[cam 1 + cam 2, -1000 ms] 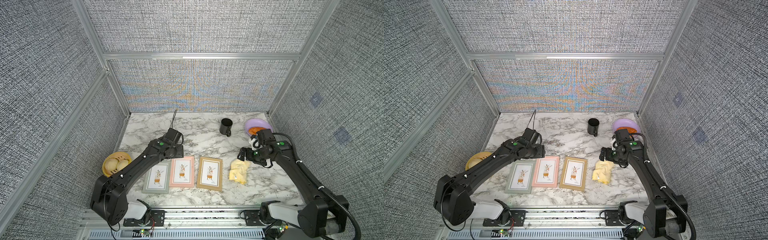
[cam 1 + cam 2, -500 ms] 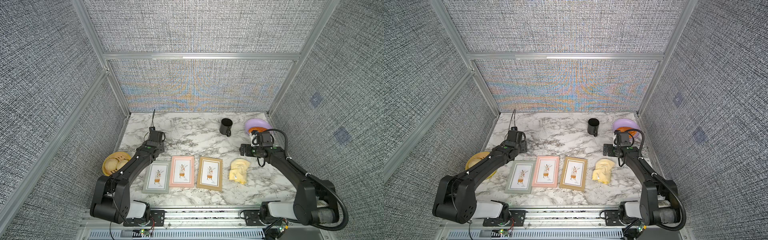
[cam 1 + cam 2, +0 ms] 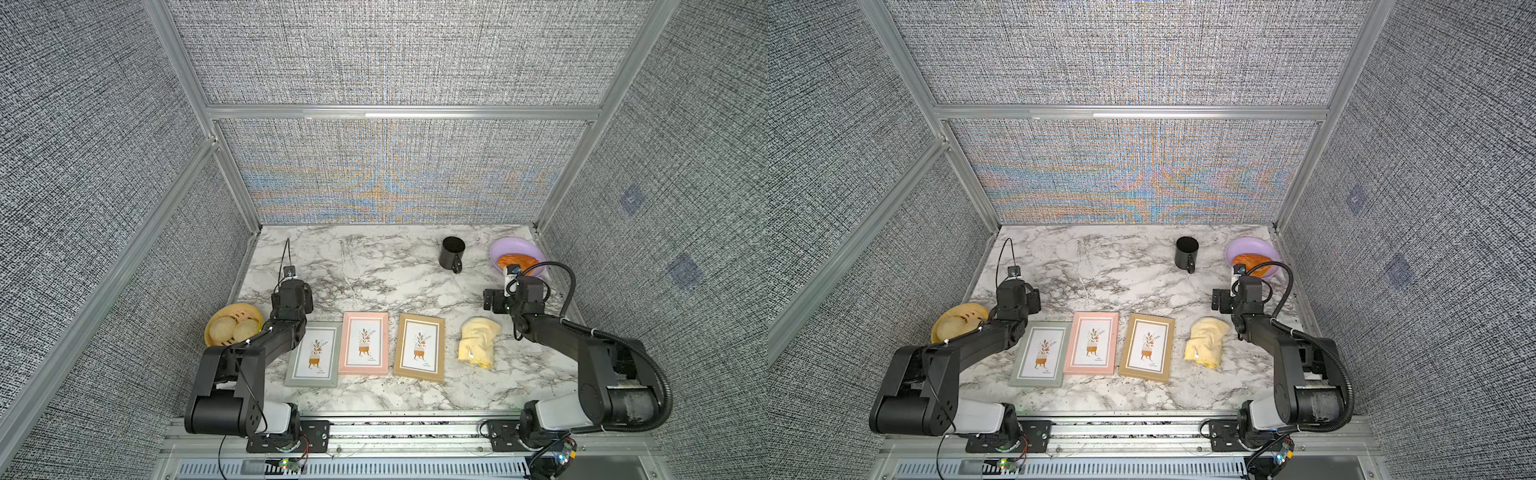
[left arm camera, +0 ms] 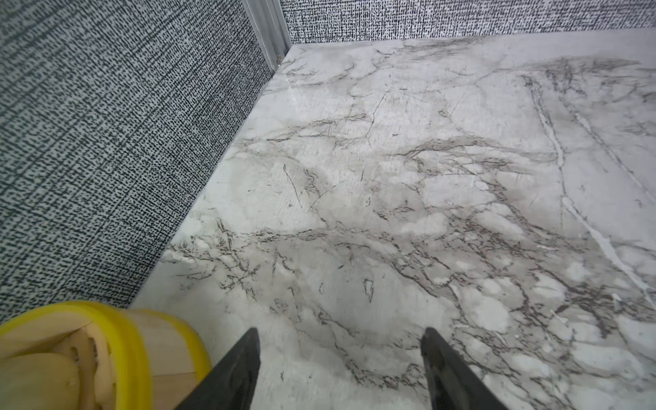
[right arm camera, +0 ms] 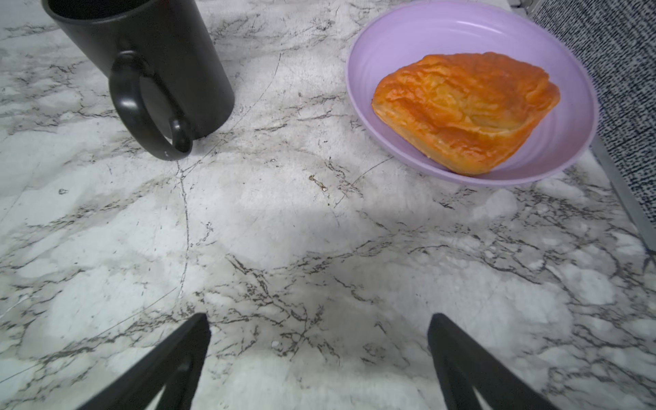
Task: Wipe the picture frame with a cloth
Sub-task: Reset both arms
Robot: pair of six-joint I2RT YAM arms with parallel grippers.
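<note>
- The right gripper (image 5: 319, 316) has its jaws spread wide. Only the bare marble table (image 5: 284, 220) shows between the two dark fingers.
- Ahead of those jaws and off to their left stands a black mug (image 5: 159, 53), upright, with its handle turned toward the gripper.
- Ahead of them and off to their right sits a purple bowl (image 5: 408, 32) with a golden-brown pastry (image 5: 465, 106) lying in it. Mug and bowl stand apart from each other and clear of the fingers.
- The cloth (image 3: 478, 343) is pale yellow and bunched into a rumpled heap. In both top views it lies on the table behind the right jaws, toward that arm's base. It is near the arm, but neither gripper touches it.
- Three picture frames lie flat in a row, face up, behind both pairs of jaws and between the two arms.
- The tan frame (image 3: 419, 347) is the one just beside the cloth, with a strip of table between them.
- The pink frame (image 3: 365, 343) is in the middle of the row.
- The grey frame (image 3: 313, 354) lies at the left arm's end of the row, and that arm passes close by its far corner.
- The left gripper (image 4: 340, 332) has its jaws parted, less widely than the right pair, and they hold nothing. They hang over bare marble, pointing toward the back corner where the walls meet.
- Just outside the left jaws, on their left and a little behind, sits a yellow bowl (image 4: 131, 340) with pale round buns (image 3: 232, 328) in it.
</note>
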